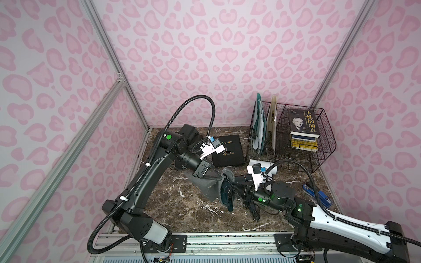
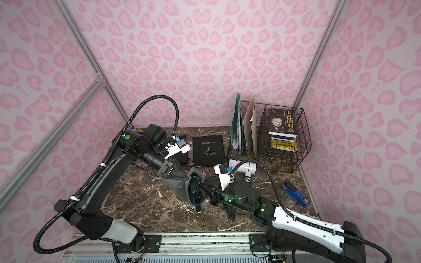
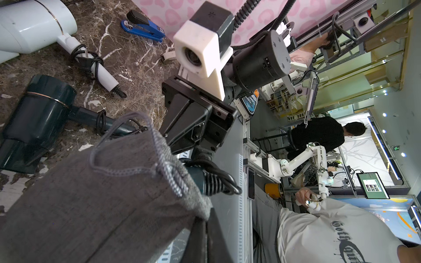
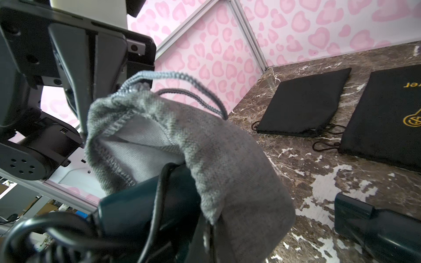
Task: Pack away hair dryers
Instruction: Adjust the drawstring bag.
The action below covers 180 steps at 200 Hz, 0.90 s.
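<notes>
— Under both sets of jaws: brown marble table (image 1: 177, 209). Next?
— Wire basket (image 1: 325, 145), well beyond the right jaws at the back. Books and folders stand in it.
— Pouches?
— Grey pouch (image 1: 206, 186) hangs stretched between the two sets of jaws, mouth open. Left gripper (image 1: 219, 177) is clenched on one edge of the rim. Right gripper (image 3: 201, 151) is clenched on the opposite edge, with fabric draped over a finger in the right wrist view.
— The flat ones?
— Printed black pouch (image 1: 227, 149) lies beyond the left jaws, apart from them. Plain black pouch (image 4: 305, 100) is next to it. Both lie flat on the marble.
— Dryers?
— One dark teal dryer (image 4: 127, 209) sits partway inside the grey pouch's mouth, right at the right jaws, its handle end and black cord sticking out. The second teal dryer (image 3: 38, 111) lies on the marble just beyond the right jaws, outside any pouch. The white dryer (image 2: 245, 167) lies farther beyond, near the basket, cord wound round its handle.
— Small stuff?
— Blue stapler (image 1: 317, 195) is out past the right arm, well apart from both jaws. Grey drawstring (image 3: 169, 175) dangles at the rim beside the right jaws.
</notes>
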Tool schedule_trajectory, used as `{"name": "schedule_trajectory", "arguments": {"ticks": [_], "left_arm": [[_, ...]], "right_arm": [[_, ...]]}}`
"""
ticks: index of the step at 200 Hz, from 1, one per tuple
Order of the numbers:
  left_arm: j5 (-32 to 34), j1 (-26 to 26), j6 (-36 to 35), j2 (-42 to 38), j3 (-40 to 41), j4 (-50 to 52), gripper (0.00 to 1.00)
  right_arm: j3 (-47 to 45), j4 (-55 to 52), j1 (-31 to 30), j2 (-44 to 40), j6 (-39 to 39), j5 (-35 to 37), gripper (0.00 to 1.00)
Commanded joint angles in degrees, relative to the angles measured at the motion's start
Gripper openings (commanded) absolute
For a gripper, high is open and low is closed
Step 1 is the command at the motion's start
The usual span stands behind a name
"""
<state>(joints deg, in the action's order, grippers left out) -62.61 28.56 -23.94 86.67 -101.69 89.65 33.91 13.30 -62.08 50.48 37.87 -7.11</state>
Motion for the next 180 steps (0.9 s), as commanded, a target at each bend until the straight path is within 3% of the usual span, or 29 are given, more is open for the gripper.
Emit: {"name": "schedule_trajectory", "arguments": {"ticks": [1,83,180], "left_arm": [[-1.9,-0.1,0.2,0.1,0.2,-1.0,0.02],[0.5,-3.8,1.8,-3.3,3.9,-3.5,0.02],[6.9,-9.2,6.6,-7.2,8.0,-5.8,0.02]], "right_arm": [[1.5,0.5,-0.9,1.2,-1.5,-0.1,0.00],[1.6,-4.1,-1.1,-6.2,-1.9,6.1,0.00],[8.3,-15.1,0.7,1.3,-2.7,-0.3,0.00]]}}
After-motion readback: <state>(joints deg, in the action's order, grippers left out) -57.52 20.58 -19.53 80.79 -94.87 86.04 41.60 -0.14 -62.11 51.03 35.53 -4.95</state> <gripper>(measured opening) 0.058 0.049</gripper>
